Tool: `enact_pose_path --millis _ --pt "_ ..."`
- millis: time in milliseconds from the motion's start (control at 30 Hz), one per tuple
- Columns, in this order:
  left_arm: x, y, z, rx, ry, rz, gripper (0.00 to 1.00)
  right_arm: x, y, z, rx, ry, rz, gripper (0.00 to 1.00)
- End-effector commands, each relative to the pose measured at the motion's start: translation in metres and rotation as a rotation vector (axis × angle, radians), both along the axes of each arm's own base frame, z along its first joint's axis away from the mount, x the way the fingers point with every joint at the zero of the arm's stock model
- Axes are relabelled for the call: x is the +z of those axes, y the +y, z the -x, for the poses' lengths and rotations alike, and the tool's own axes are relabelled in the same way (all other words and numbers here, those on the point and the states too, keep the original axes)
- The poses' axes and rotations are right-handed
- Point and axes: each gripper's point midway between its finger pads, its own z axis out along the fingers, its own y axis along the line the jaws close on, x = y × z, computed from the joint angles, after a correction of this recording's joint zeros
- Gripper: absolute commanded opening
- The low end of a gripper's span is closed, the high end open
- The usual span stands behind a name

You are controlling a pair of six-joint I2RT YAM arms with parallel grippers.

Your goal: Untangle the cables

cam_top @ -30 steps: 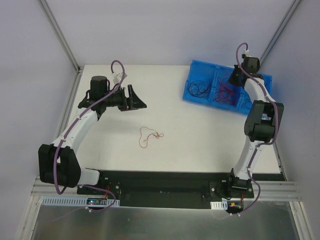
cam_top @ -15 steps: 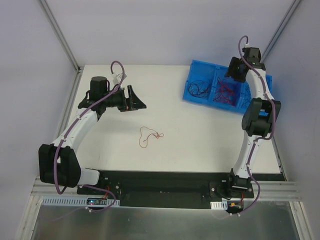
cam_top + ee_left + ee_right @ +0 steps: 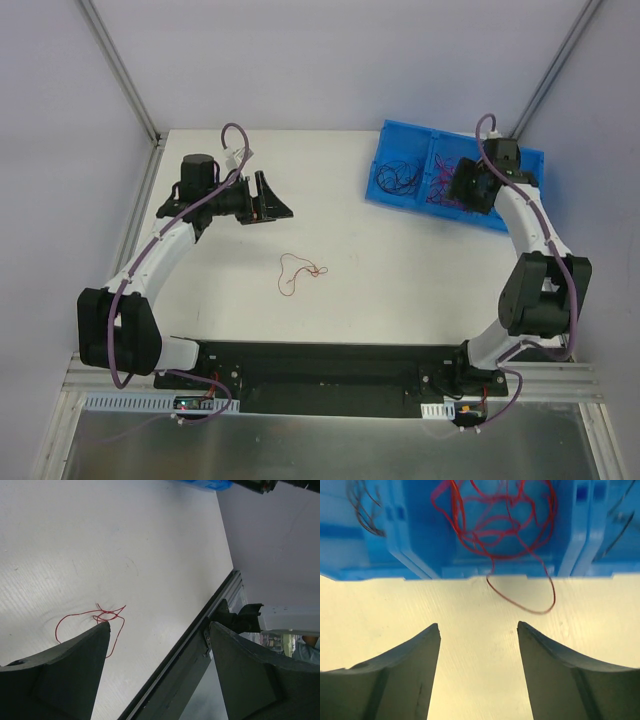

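One thin red cable [image 3: 300,272] lies loose and curled on the white table; the left wrist view shows it [image 3: 100,615] just beyond the left fingertip. My left gripper [image 3: 278,203] [image 3: 160,625] hovers at the back left, open and empty. More cables fill the blue bin [image 3: 385,135]: a black bundle [image 3: 397,178] and a red tangle [image 3: 447,185] [image 3: 505,520]. A loop of the red tangle [image 3: 535,597] hangs over the bin's front wall [image 3: 420,555] onto the table. My right gripper [image 3: 462,188] [image 3: 479,625] is low at that front edge, open, holding nothing.
Black cables [image 3: 365,505] show in the bin's neighbouring compartments on both sides of the red one. Grey walls and metal frame posts [image 3: 120,70] close in the table. The table's near edge has a black rail [image 3: 190,655].
The right gripper has opened from shut. The right arm swung from over the bin's back to its front edge, elbow out to the right. Left arm and loose red cable unchanged.
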Motion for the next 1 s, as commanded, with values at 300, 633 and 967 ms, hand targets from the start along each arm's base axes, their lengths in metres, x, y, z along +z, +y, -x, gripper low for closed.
enact_pose_path --millis 300,633,967 --pt "-0.033 -0.007 -0.005 -0.027 0.192 0.068 0.79 -0.024 0.152 0.060 0.347 -0.098 -0.177 0.74" --pt "-0.066 -0.030 0.016 -0.090 0.249 0.006 0.65 -0.072 0.330 0.133 0.777 -0.103 -0.369 0.63" --pt "-0.114 -0.061 0.045 -0.159 0.318 -0.125 0.62 -0.092 0.331 0.140 0.759 -0.131 -0.478 0.53"
